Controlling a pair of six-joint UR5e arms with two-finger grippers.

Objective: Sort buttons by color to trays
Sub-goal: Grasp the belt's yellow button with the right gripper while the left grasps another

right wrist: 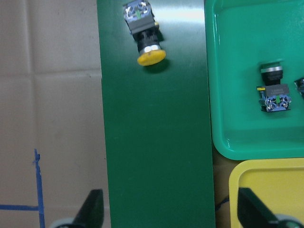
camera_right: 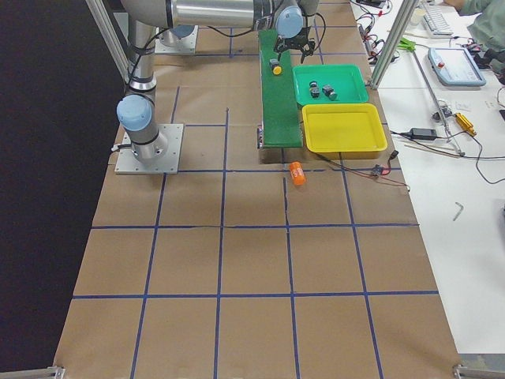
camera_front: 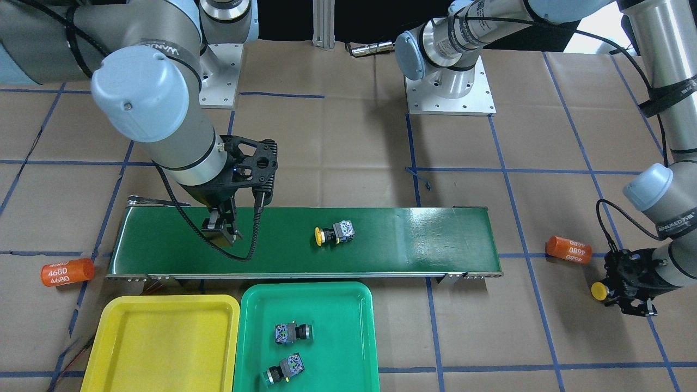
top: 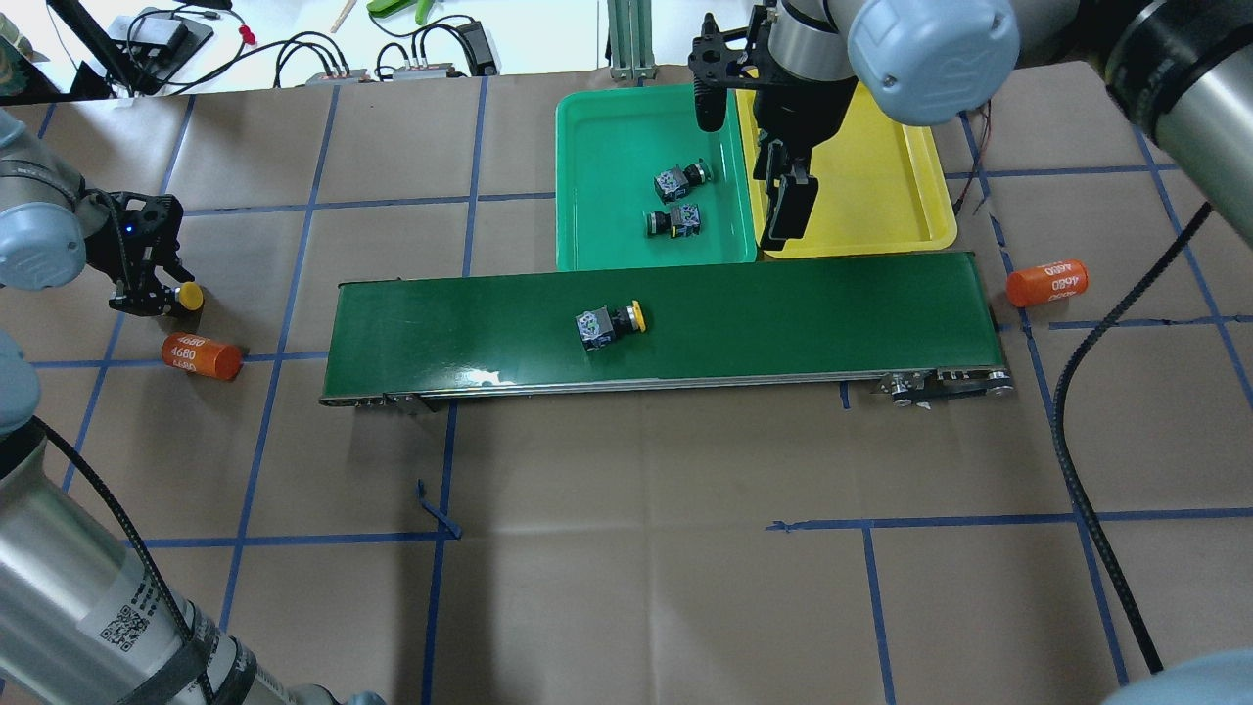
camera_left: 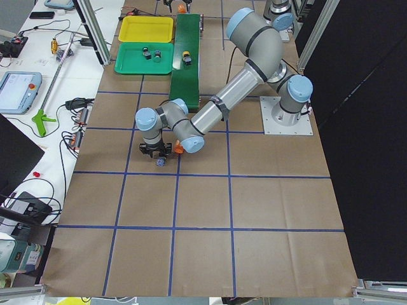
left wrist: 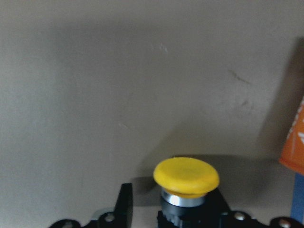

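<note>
The overhead exterior camera is looking forward and down from the robot's edge of the table (top: 626, 548), covering the conveyor belt (top: 783, 313), green tray (top: 607, 196) and yellow tray (top: 881, 196). The front-facing camera is looking steeply down from the opposite edge, sharing those three. Both side cameras are viewing along the table from its ends, far off. The right wrist camera is looking straight down, close, on belt and tray corners. The left wrist camera is sitting very close behind a yellow button (left wrist: 186, 176).

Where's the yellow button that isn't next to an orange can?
In the overhead view the yellow button lies midway along the conveyor belt, just below the green tray.
</note>
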